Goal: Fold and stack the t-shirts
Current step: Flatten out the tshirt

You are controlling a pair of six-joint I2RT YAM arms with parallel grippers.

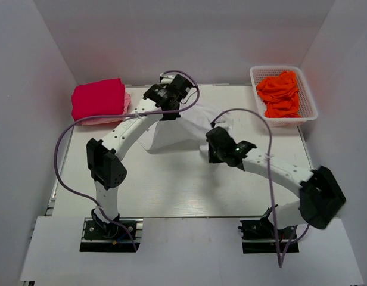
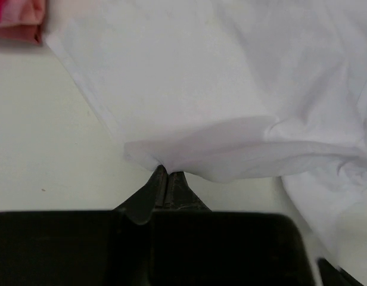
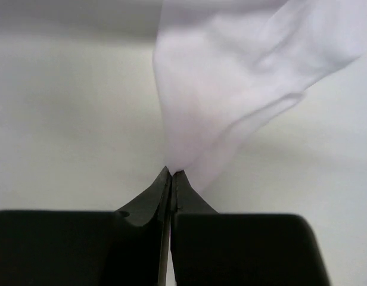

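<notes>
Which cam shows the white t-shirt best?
Left wrist: the white t-shirt fills the frame, folds clear. Top external shows it pale against the table, partly hidden. Right wrist shows only a pinched piece.

Robot laboratory test cell: two arms (image 1: 121, 140) bolted to a white worktop (image 1: 171, 185), enclosed by plain white walls (image 1: 171, 36), cables (image 1: 59, 155) exposed.

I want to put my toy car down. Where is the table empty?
The bare table in front of the white shirt, between the left arm and right arm, is free. The back is crowded: pink shirts, the white shirt, and the basket of orange shirts.
</notes>
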